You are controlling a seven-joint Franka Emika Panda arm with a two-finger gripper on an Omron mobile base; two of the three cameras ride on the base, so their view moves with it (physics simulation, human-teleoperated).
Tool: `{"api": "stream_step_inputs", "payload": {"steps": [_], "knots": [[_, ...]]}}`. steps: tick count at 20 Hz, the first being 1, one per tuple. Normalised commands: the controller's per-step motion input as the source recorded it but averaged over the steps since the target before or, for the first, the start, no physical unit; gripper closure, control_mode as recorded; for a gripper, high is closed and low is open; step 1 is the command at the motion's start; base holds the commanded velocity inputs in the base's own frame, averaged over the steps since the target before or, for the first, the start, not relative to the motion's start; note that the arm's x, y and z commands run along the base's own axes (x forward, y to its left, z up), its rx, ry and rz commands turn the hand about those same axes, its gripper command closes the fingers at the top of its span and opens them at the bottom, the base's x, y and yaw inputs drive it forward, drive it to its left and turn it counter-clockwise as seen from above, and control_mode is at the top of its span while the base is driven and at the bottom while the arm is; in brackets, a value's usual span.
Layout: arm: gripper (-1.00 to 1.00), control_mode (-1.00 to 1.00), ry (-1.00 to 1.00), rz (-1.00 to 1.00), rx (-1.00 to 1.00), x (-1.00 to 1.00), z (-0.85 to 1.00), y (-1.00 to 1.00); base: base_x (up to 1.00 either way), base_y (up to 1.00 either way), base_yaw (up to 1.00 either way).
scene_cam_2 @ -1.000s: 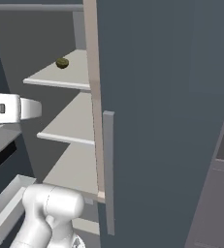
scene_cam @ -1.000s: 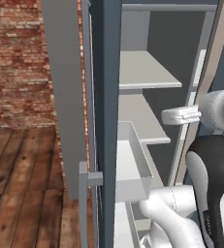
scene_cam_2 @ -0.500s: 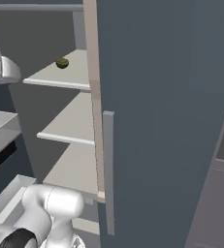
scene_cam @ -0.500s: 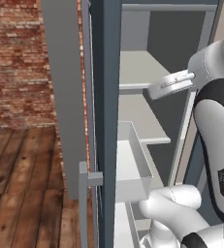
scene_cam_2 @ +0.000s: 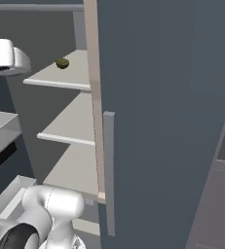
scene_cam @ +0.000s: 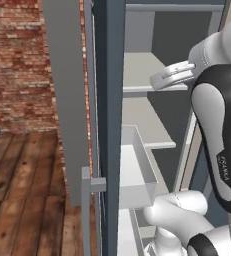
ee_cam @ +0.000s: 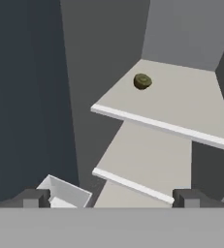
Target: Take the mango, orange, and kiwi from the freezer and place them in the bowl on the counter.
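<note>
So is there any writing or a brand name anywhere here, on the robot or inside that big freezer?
"FRANKA": that is my best reading of the small vertical lettering on the robot arm in the left base view; it is blurred, so I am not sure of it.
Nothing written shows on the freezer, its shelves, the drawer or the small brownish-green fruit.

Freezer [scene_cam_2: 148, 97] door swung open, kiwi [ee_cam: 142, 81] on the upper shelf [ee_cam: 181, 109] toward its back, second shelf [ee_cam: 147, 164] below it, drawer [scene_cam: 137, 170] pulled out lower down, tool [ee_cam: 111, 198] in front of the shelves, well apart from the kiwi
</note>
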Motion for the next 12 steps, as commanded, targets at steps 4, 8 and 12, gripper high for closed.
{"api": "stream_step_inputs", "payload": {"steps": [4, 8, 12], "knots": [[-1.00, -1.00, -0.02, 0.00, 0.00, 0.63, -0.09, -0.02, 0.00, 0.00, 0.00], [-1.00, -1.00, 0.02, 0.00, 0.00, 0.78, 0.00, 0.00, 0.00, 0.00, 0.00], [-1.00, -1.00, 0.00, 0.00, 0.05, 0.83, -0.16, 0.00, 0.00, 0.00, 0.00]]}}
